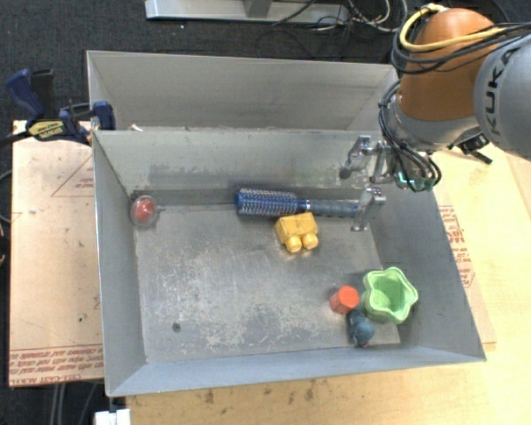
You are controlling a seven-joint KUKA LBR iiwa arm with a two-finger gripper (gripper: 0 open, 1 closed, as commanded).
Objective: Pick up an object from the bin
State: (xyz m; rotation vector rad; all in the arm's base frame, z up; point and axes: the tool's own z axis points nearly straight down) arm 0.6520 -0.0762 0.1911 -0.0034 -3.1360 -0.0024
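My gripper [361, 197] hangs at the bin's back right, its two metal fingers pointing down and standing apart with nothing between them. One fingertip [359, 224] is close to the handle end of a blue hairbrush [283, 204] that lies along the back of the floor. A yellow toy block [297, 232] sits just in front of the brush, left of and below the gripper.
A green flower-shaped cup [389, 295], a small orange-red piece [343, 300] and a dark blue lump [362, 329] cluster at the front right. A small red ball [143, 209] rests in the back left corner. The arm enters from the right.
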